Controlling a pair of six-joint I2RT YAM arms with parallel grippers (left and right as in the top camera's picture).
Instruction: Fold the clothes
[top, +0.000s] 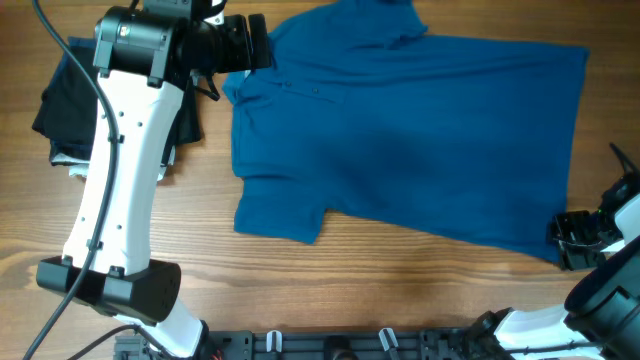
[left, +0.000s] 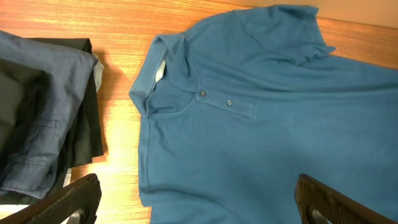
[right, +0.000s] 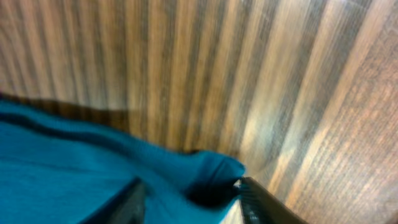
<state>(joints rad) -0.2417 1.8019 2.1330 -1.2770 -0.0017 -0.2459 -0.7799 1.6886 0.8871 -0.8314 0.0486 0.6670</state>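
T-shirt (top: 400, 140) lay spread flat, front up, on table (top: 400, 290), collar by left gripper (top: 248, 45) | left jaws spread wide, empty, poised above collar | right gripper (right: 189, 196) jaws straddled hem corner, cloth bunched between; clamped or not, cannot tell | likely corner pick for first fold

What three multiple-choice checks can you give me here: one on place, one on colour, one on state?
1. Where is the pile of folded dark garments? A, beside the collar end of the shirt; B, on top of the shirt; C, past its hem.
2. What colour is the shirt? A, red; B, blue; C, white.
3. The left gripper is: A, shut on the collar; B, shut on a dark garment; C, open and empty.
Answers: 1 A, the pile lies next to the collar. 2 B, it is blue in every view. 3 C, its jaws stand wide apart above the shirt.
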